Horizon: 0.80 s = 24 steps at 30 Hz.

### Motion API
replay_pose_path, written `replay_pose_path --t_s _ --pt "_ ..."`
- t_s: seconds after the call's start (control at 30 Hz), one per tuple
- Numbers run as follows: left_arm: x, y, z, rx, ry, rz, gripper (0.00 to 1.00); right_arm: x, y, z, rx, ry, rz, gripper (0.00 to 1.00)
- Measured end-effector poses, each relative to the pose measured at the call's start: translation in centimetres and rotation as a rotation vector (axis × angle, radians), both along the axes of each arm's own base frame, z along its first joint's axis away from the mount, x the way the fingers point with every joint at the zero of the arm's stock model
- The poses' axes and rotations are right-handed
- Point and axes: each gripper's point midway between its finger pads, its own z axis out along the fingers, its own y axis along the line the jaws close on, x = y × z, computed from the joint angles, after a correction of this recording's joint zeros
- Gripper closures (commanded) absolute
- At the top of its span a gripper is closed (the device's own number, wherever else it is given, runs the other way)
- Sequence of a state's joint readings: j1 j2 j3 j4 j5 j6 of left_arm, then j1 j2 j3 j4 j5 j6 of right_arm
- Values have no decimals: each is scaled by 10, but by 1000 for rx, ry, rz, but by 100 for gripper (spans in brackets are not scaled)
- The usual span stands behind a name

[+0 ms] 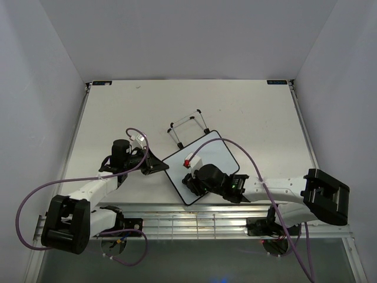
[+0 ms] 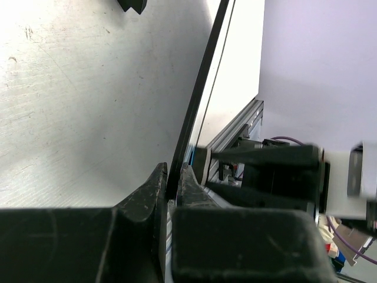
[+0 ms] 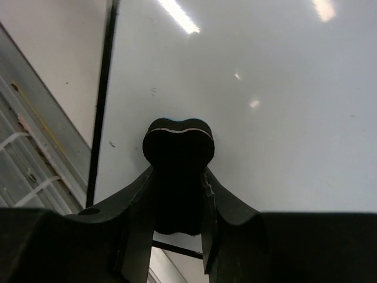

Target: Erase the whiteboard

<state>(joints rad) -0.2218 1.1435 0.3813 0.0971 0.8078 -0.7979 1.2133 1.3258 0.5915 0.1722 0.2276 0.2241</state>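
Note:
The whiteboard lies tilted on the table, black-framed, with its wire stand sticking out behind it. My left gripper is shut on the board's left frame edge; in the left wrist view the thin black frame runs up from between my fingertips. My right gripper is over the board's near part, shut on the black bone-shaped eraser, which rests against the white surface. That surface looks clean apart from faint specks.
A small white and red item at my right gripper is part of that arm. The slatted metal rail runs along the near table edge. White walls enclose the table on the left, right and back.

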Motion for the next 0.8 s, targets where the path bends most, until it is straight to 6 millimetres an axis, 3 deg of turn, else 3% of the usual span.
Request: replay_pose_path --t_s 0.2,0.43,0.57,0.7,0.8 --pt "-1 1 0 4 6 8 100 -26 27 4 -34 -20 75 92" --pt "-2 1 -2 9 17 7 100 -47 39 1 -52 -5 141 92" --pt "-3 0 -1 6 17 4 100 -73 49 3 6 66 267 92" --pt "-2 -3 6 -19 34 3 100 -102 45 8 54 127 381 92" --pt "1 -5 10 -26 27 6 100 -105 35 24 81 117 385 92"
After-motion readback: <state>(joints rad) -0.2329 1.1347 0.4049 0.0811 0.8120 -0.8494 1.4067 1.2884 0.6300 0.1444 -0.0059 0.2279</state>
